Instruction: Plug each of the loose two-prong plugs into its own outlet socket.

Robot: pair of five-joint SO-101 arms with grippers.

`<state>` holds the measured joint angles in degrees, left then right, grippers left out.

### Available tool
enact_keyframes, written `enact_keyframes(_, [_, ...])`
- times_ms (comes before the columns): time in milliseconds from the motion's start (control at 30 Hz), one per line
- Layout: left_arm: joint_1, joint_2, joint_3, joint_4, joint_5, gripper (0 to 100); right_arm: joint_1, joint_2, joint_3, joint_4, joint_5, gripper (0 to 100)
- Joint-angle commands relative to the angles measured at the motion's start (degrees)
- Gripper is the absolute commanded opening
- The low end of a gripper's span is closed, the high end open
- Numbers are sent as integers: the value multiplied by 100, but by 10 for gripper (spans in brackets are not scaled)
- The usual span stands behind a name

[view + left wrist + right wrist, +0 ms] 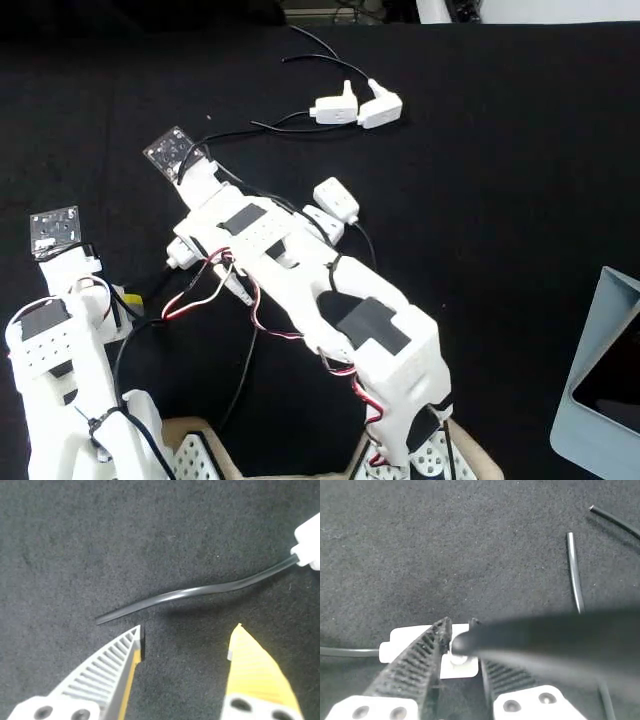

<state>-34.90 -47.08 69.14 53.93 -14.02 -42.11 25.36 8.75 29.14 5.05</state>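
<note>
Right claw (459, 626): closed on a white plug (405, 641), with its two dark ribbed fingers pressed to either side of the plug's body.
White socket: lies flat on the black cloth (420, 540), low between the fingers. A thin cord (345, 651) runs off from one end. A blurred dark cord (555, 635) crosses close in front of the camera and hides part of the socket.
Stray cords: a short grey length (575, 570) and a black cord end (612, 519) lie on the cloth, well apart from the held plug.
Left claw (188, 629): open wide, with one grey ribbed finger and one yellow finger. Nothing is between them, and it hangs over bare cloth.
Black cord (185, 592): lies in a gentle curve just past the left claw's fingertips. Its free end is near the grey finger and its other end goes into a white end piece (310, 537) at the edge of view.
Right arm (300, 270): stretches slantwise across the middle of the table from the near side.
Left arm (50, 350): stands close to its base at the near left.
Two white pieces (335, 200): touch each other just beside the right arm. I cannot tell whether they are plugs or sockets.
Joined pair (358, 108): two white blocks touching at the far side, each with a black cord.
Grey holder (585, 420): at the right edge, well apart from the rest.
</note>
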Motion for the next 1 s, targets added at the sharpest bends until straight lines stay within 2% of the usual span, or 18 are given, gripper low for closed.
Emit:
enact_keyframes(0, [75,-62,-22,-88,44,281,35,40,75,193,176,11])
enact_keyframes(133, [75,-97,31,-97,35,281,35,84,-57,563,519,11])
enact_keyframes(533, [75,-62,48,-167,35,281,26,-637,-224,791,501,17])
enact_keyframes(667, [75,-105,163,-316,35,281,26,-1262,-242,1389,457,122])
enact_keyframes(767, [75,-105,163,-316,35,281,26,-1613,-215,1679,105,175])
enact_keyframes(967, [75,-105,171,-316,35,281,53,-1613,-31,1846,-35,121])
